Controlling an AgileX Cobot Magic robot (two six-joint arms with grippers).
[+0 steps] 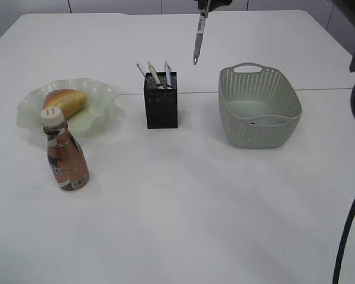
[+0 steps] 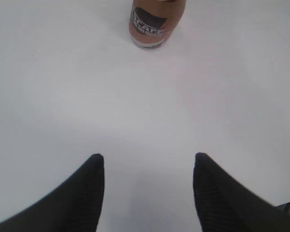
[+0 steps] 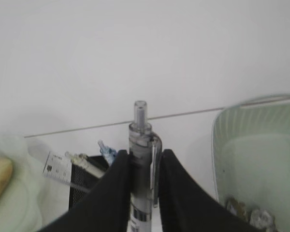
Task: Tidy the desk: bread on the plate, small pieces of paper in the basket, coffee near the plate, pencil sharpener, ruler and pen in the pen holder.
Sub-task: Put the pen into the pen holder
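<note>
Hanging high above the bench [image 1: 183,195], the pen [image 1: 199,40] is pinched near its upper part by the right gripper [image 3: 144,169], and it points down, a little behind and to the right of the pen holder [image 1: 161,102]. In the right wrist view the two black fingers [image 3: 117,193] close on the barrel just below the clip, so the pen stands upright between them. The pen is light, stiff and smooth — I judge it can slip or swing if the hold is loose, so a firm hold near the clip, where the body is thicker, seems best. The holder already has several items standing in it, so the free opening is narrow and the tip must come straight from above. The left gripper [image 2: 147,193] is spread wide and holds nothing; it looks at the bare bench with the coffee [image 2: 152,21] ahead of it. The bread [image 1: 64,102] lies on the plate [image 1: 103,94], the coffee stands just in front of the plate, and the basket [image 1: 259,106] holds some small paper pieces [image 3: 251,212] — so most of the task looks done.
</note>
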